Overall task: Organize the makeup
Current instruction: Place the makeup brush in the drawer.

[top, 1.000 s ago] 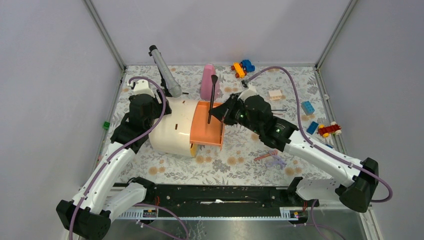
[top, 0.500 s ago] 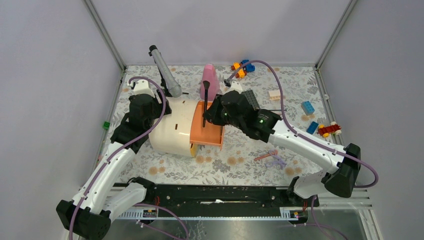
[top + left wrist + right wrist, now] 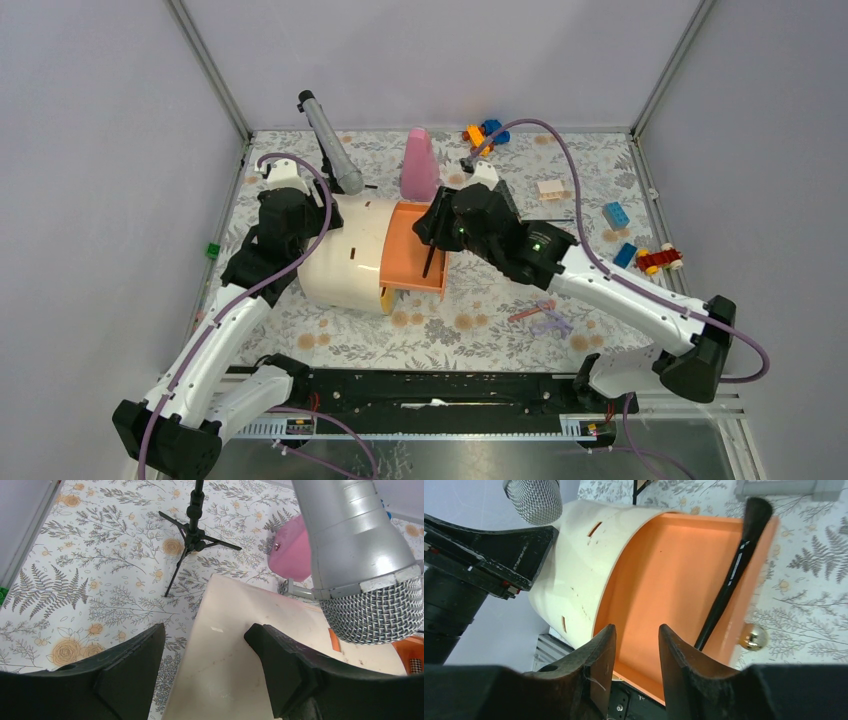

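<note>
Black brush (image 3: 729,580) in drawer (image 3: 659,580); top view hides bristles

counting from the overhead view: the desk (image 3: 470,330) is carrying one cream organiser (image 3: 340,255) with one orange drawer (image 3: 405,250). one black brush (image 3: 729,575) is lying in it. one microphone (image 3: 335,160) and one pink bottle (image 3: 418,168) are standing. four loose bricks are showing: blue brick (image 3: 615,214), second blue brick (image 3: 625,255), beige brick (image 3: 549,188), green brick (image 3: 213,250). two toy cars are showing: far toy car (image 3: 482,135), right toy car (image 3: 660,260).

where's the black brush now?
Right wrist view: the black brush rests inside the orange drawer, along its front wall by the gold knob.
</note>
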### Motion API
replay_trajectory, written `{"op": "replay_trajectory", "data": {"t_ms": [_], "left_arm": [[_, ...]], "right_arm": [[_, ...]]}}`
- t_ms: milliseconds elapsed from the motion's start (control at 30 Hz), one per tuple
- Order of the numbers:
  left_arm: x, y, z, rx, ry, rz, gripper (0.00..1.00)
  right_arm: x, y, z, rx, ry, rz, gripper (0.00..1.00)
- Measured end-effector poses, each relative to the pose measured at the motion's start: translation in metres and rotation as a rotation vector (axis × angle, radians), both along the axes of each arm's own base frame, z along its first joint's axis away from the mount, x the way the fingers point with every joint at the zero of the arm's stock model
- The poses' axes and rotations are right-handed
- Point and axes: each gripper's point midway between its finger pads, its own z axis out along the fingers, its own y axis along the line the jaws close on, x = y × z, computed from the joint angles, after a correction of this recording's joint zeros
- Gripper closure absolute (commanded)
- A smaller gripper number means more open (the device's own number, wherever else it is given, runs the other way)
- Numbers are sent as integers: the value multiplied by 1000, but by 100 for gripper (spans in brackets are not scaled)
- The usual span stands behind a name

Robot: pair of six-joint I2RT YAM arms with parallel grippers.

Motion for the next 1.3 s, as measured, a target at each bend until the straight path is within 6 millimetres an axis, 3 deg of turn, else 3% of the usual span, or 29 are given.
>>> {"op": "replay_trajectory", "data": {"t_ms": [233, 467, 600, 833, 1133, 1300], "left_arm": [[0, 0, 0, 0, 0, 0, 25], [0, 0, 0, 0, 0, 0, 25], [0, 0, 0, 0, 0, 0, 25], [0, 0, 0, -1, -1, -1, 25], [-1, -1, 0, -5, 0, -9, 25], [-2, -2, 0, -7, -2, -12, 25]], "right_arm": [[7, -24, 21, -63, -64, -64, 55], [37, 9, 27, -215, -68, -52, 57], [52, 21, 11, -352, -43, -97, 57], [62, 21, -11, -580, -12, -214, 57], [53, -12, -46, -768, 45, -295, 54], [50, -18, -63, -810, 68, -302, 51]]}}
